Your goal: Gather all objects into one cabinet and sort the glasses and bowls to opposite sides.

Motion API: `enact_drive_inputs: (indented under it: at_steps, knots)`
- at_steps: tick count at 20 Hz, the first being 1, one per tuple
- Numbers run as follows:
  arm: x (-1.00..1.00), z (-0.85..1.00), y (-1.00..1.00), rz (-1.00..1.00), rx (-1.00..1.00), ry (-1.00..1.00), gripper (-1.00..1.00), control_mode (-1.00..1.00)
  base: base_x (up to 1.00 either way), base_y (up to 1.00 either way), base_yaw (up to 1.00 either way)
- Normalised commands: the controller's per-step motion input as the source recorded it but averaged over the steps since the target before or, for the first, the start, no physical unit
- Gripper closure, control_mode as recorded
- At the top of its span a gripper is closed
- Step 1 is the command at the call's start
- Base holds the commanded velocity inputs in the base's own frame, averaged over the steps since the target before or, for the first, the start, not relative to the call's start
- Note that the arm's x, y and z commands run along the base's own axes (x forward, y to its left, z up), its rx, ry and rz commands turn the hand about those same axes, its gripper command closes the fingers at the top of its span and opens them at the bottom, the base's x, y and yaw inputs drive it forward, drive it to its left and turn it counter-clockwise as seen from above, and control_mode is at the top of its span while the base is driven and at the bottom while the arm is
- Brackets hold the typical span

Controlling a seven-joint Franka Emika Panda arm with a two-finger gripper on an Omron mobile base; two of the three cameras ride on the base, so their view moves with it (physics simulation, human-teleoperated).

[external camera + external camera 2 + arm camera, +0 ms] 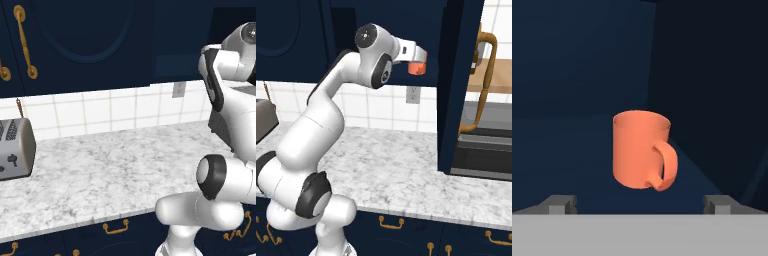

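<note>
Straight ahead of the gripper (pixel 640 205), between its wide-open, empty fingers, the orange cup (pixel 640 150) stands upright on the cabinet (pixel 572 75) shelf, handle turned to the right and partly toward the gripper.
</note>
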Motion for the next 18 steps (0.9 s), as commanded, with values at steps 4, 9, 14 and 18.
enact_drive_inputs:
  at_steps: [4, 9, 14, 18]
  knots:
    - [0.46, -0.02, -0.64, 0.0, 0.0, 0.0, -1.0, -1.0, 0.0, 0.0, 0.0]
    - [0.4, -0.3, -0.12, 0.03, 0.0, 0.0, -1.0, -1.0, 0.0, 0.0, 0.0]
    - [0.5, -0.12, 0.0, 0.05, 0.0, 0.0, -1.0, -1.0, 0.0, 0.0, 0.0]
    - [0.34, 0.0, -0.02, 0.04, 0.0, 0.0, 1.0, -1.0, 0.0, 0.0, 0.0]
